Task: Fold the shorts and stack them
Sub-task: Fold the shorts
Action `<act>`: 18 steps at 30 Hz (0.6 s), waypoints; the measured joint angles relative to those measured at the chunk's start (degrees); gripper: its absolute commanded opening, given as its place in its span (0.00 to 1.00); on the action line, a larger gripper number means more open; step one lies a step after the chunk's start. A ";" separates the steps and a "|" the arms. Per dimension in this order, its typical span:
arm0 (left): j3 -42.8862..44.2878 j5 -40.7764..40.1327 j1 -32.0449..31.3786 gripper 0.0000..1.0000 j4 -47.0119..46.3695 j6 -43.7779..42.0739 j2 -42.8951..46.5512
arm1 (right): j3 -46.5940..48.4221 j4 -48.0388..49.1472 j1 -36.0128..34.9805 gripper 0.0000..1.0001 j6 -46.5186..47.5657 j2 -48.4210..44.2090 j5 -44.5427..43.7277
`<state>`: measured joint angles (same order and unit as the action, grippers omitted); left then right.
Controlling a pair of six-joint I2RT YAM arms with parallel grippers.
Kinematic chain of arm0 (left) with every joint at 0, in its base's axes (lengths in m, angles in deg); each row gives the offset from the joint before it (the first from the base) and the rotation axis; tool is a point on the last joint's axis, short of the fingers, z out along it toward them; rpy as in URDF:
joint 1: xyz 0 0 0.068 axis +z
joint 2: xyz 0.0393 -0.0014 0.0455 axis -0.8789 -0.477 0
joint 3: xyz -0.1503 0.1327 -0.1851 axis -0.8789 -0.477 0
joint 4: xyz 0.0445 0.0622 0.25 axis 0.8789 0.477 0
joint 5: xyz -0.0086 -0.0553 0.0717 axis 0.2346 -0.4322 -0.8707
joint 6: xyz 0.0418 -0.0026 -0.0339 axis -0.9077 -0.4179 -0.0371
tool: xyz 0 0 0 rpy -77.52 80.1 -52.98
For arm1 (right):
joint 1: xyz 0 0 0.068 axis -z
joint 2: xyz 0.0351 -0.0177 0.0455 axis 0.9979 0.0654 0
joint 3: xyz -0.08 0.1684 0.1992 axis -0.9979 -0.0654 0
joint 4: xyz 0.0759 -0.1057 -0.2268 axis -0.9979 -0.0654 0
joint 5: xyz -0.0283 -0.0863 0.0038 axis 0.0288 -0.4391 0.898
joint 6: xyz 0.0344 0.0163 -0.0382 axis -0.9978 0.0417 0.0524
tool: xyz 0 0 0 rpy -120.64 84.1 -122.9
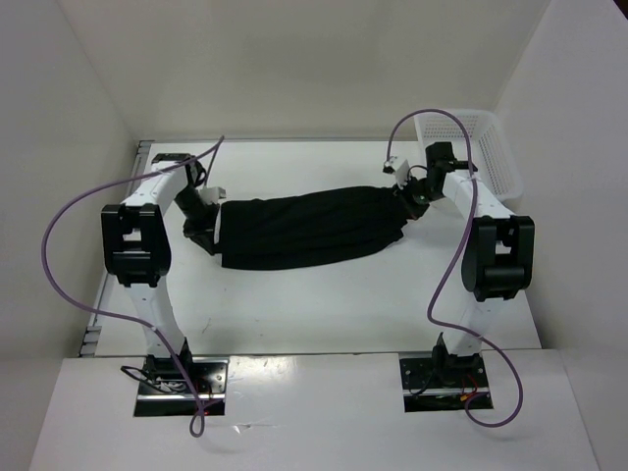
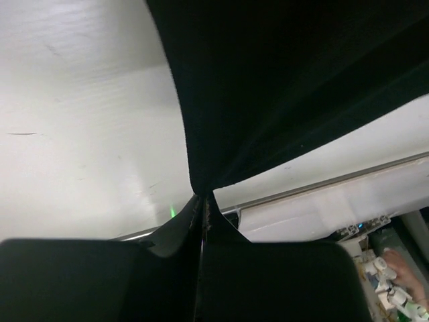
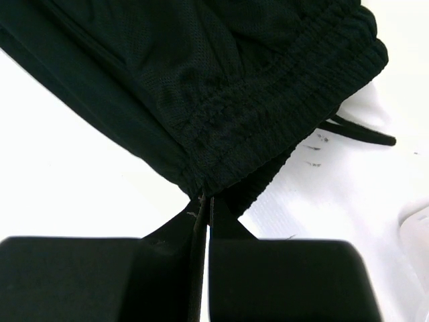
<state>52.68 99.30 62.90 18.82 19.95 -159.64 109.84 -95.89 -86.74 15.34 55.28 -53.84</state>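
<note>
The black shorts point(image 1: 309, 228) stretch across the middle of the table between both arms. My left gripper point(image 1: 214, 231) is shut on the shorts' left end; in the left wrist view the fabric point(image 2: 281, 87) runs up from the closed fingertips point(image 2: 202, 200). My right gripper point(image 1: 404, 196) is shut on the right end. In the right wrist view the gathered waistband point(image 3: 268, 114) pinches into the closed tips point(image 3: 204, 199), and a drawstring point(image 3: 362, 133) trails onto the table.
A white mesh basket point(image 1: 481, 147) stands at the back right corner, behind my right arm. White walls enclose the table at the back and sides. Purple cables loop over both arms.
</note>
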 measured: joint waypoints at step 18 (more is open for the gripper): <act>-2.32 -4.81 -3.41 0.09 -0.96 0.00 -1.33 | -4.68 -7.67 -1.81 0.20 8.46 -0.07 -0.92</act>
<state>50.37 94.49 59.49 17.85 19.95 -160.97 105.17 -103.57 -88.56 23.80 55.21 -54.76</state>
